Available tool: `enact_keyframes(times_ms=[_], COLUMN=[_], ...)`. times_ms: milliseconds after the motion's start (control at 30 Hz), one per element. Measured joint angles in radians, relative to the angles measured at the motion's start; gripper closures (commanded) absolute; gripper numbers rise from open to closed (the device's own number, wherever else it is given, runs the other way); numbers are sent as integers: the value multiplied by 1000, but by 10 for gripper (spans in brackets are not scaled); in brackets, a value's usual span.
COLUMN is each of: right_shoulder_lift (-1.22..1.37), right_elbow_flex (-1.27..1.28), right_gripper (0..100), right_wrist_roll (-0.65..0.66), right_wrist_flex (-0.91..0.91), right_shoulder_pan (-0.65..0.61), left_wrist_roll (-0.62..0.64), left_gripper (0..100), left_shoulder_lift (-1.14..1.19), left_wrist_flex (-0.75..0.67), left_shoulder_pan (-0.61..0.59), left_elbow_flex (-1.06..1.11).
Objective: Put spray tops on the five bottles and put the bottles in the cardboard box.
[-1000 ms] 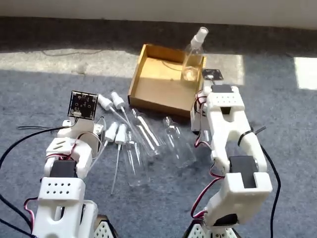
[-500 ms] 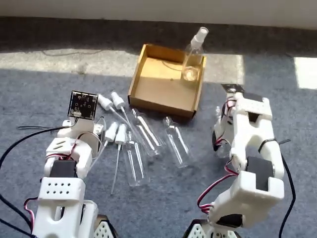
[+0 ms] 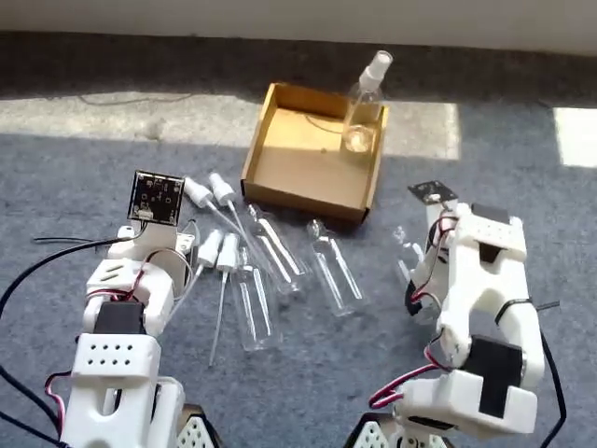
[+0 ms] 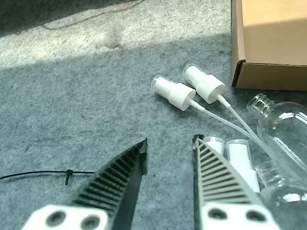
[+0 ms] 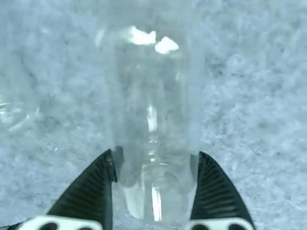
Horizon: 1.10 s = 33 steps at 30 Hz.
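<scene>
— Re right gripper [image 5: 155, 153], vs 1 s ago?
— Swung off open brown cardboard box [image 3: 264, 140]. Now low over clear plastic bottle [image 5: 151, 96] lying on grey carpet [image 3: 522, 187]; fingers spread, straddling it, not lifted.
— And left gripper [image 4: 170, 141]?
— Unmoved; approx. half open, empty, near white spray tops [image 4: 180, 93].

Pincer [image 5: 154, 158] straddles a clear bottle [image 5: 151, 91] on carpet [image 5: 254, 86].

High view looks steeply down over the whole bench [image 3: 522, 168]; wrist views sit low and close, the left sharing the cardboard box [image 4: 268, 76] corner.
</scene>
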Motion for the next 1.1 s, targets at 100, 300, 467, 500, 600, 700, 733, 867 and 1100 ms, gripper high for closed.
enact_keyframes(times_ms=[100,300,467,500,600,700,733,867,1100], right_shoulder_lift=[-41,-60,-68,-68,-68,-63,-52,69,351], right_elbow_flex=[28,29,29,26,-43,-155,-199,-359,-520], right_gripper=[788,711,705,705,705,705,705,705,705], right_wrist_roll=[6,6,6,6,-15,-69,-84,-121,-74], right_wrist_flex=[3,40,71,81,117,166,180,207,196], right_shoulder_pan=[-9,-8,-14,-20,-80,-166,-193,-259,-259], left_wrist_roll=[0,0,0,0,0,0,0,0,0], left_gripper=[850,850,850,850,850,850,850,850,850], left_shoulder_lift=[0,0,0,0,0,0,0,0,0], left_wrist_flex=[0,0,0,0,0,0,0,0,0], left_shoulder_pan=[0,0,0,0,0,0,0,0,0], left_elbow_flex=[0,0,0,0,0,0,0,0,0])
